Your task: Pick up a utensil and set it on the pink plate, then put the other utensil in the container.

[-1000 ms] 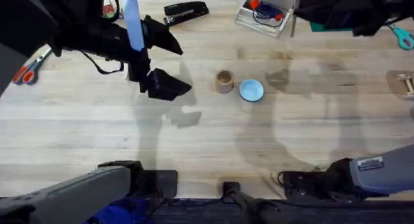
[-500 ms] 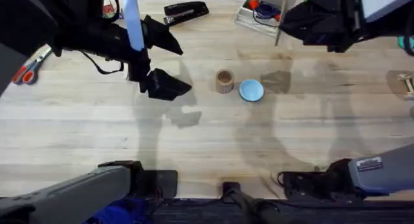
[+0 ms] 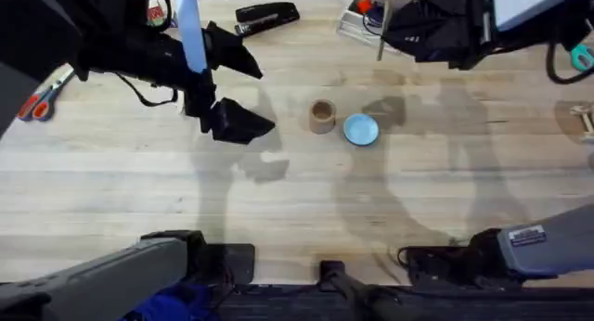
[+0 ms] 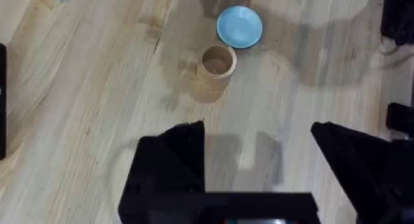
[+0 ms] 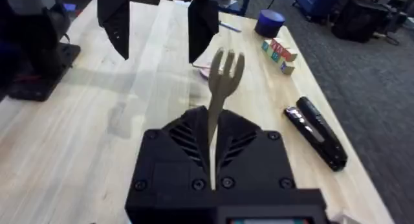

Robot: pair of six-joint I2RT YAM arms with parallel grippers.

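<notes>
Fork (image 5: 223,78) clamped upright between right jaws.

My desk (image 3: 297,200) is pale wood with long grain lines, smooth and a little shiny. I see a small cup (image 3: 322,116) that looks like tan wood, matt. The blue dish (image 3: 360,129) looks smooth and glossy, like plastic. The fork (image 5: 221,88) in my right pincer (image 5: 213,156) is pale, dull wood. Both pincers look like black matt plastic. The stapler (image 3: 266,16) is shiny black.
</notes>
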